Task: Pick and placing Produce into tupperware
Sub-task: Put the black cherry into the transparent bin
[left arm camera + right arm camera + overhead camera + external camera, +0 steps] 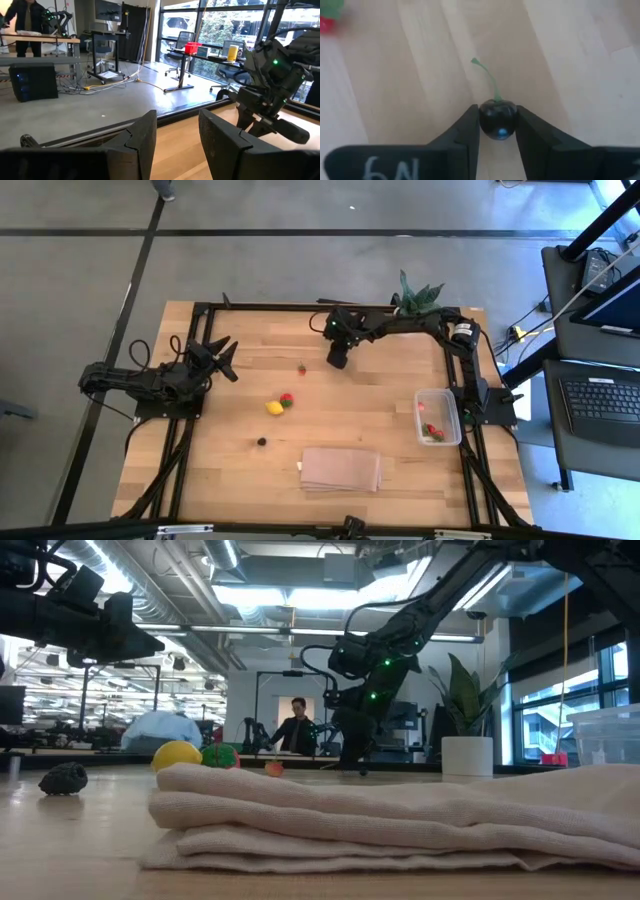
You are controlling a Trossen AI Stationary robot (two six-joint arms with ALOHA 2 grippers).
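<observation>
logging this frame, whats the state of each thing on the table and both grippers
right gripper: down at the table's far side, shut on the dark cherry
dark cherry: pinched between the fingers, green stem up
left gripper: waiting at the left edge, holding nothing, fingers parted
tupperware: open, lidless, red pieces inside
yellow fruit: loose on the table
dark berry: loose on the table
folded cloth: lying flat
</observation>
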